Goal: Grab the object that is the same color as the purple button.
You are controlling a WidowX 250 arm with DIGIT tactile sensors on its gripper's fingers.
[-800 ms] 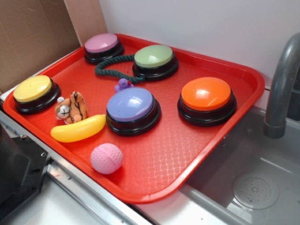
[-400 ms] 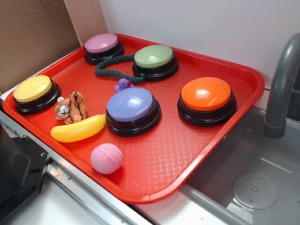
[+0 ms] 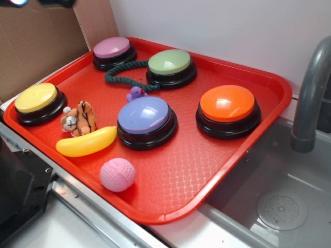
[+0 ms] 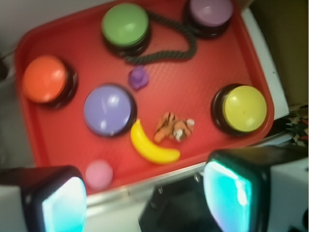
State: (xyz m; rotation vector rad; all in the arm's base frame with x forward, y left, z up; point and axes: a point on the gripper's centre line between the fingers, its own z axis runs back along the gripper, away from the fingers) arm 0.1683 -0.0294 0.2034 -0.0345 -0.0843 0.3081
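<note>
A tiny purple duck-shaped object [image 3: 136, 93] stands on the red tray [image 3: 181, 173], just behind the purple button [image 3: 144, 115] and beside the end of a dark green rope [image 3: 120, 72]. From the wrist view the object [image 4: 138, 78] lies above and right of the purple button [image 4: 108, 109]. My gripper [image 4: 147, 198] hangs high over the tray's near edge, open, nothing between its fingers [image 4: 231, 191]. In the exterior view only a dark sliver of the arm [image 3: 51, 2] shows at the top left edge.
Also on the tray are yellow [image 3: 36, 98], pinkish-mauve [image 3: 111, 47], green [image 3: 169, 62] and orange [image 3: 227, 103] buttons, a toy banana [image 3: 85, 142], a tiger plush [image 3: 78, 119] and a pink ball [image 3: 117, 174]. A grey faucet [image 3: 310, 98] and sink [image 3: 279, 206] stand right; cardboard [image 3: 36, 41] is at left.
A dark part of the arm has come into the top left edge of the exterior view. Nothing on the tray has moved.
</note>
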